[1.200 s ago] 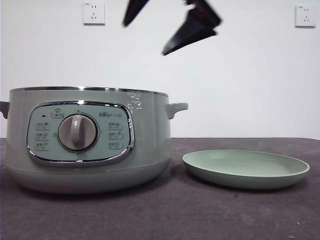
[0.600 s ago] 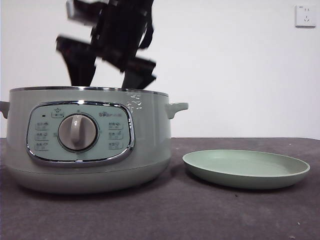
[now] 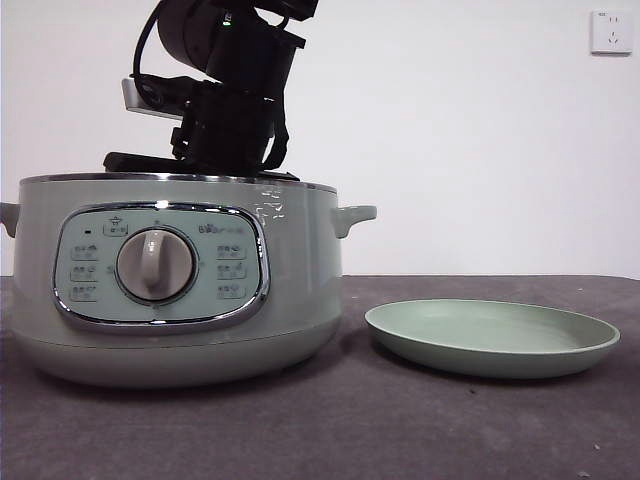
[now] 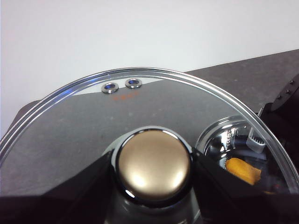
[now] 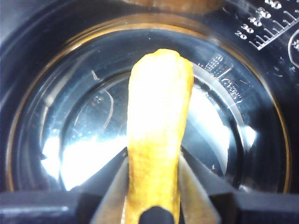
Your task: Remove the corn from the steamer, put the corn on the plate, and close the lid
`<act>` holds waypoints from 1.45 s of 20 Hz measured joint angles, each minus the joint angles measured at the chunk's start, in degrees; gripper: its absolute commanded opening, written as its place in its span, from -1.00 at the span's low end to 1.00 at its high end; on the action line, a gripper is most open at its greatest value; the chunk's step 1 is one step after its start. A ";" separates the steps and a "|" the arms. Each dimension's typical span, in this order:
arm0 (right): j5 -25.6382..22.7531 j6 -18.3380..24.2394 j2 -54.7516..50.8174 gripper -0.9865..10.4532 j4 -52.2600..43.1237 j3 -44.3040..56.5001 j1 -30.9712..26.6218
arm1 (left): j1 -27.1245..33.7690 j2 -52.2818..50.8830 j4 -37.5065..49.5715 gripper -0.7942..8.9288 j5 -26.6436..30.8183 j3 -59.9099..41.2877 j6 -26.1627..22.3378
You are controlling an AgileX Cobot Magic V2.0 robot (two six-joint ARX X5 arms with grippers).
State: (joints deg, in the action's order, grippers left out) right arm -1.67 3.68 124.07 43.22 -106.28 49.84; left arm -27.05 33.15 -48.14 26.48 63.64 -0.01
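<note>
Gleaming yellow corn (image 5: 159,135), stubby, inside steamer (image 3: 180,290), pincer-flanked

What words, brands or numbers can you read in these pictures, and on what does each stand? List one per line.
"20", "30": scale marks on the steamer's inner wall; higher numbers blurred.
Brand on the control panel: "Bear".
Button labels there: too small.
Orange print on the lid: blurred.
</note>
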 measured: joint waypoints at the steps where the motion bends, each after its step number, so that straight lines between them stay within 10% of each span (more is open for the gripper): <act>1: 0.02 0.00 0.00 -0.85 -0.15 0.00 0.02 | 0.00 0.00 0.00 -0.85 -0.02 0.00 0.00; 8: -2.89 -0.26 -14.75 -0.85 3.13 -0.13 -1.14 | 0.00 0.70 1.09 -0.85 -0.07 0.00 0.00; 17: -3.06 -2.93 -29.31 -0.85 34.56 -0.13 -15.58 | 0.00 9.44 8.04 -0.85 -11.39 0.00 0.72; 29: -3.04 -6.08 -29.03 -0.85 6.01 30.82 -17.88 | -0.02 12.66 10.12 -0.85 -15.06 0.00 1.57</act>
State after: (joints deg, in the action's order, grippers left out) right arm -4.71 -2.39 95.04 49.23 -75.46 31.97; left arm -27.07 45.80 -38.02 11.42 63.64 1.56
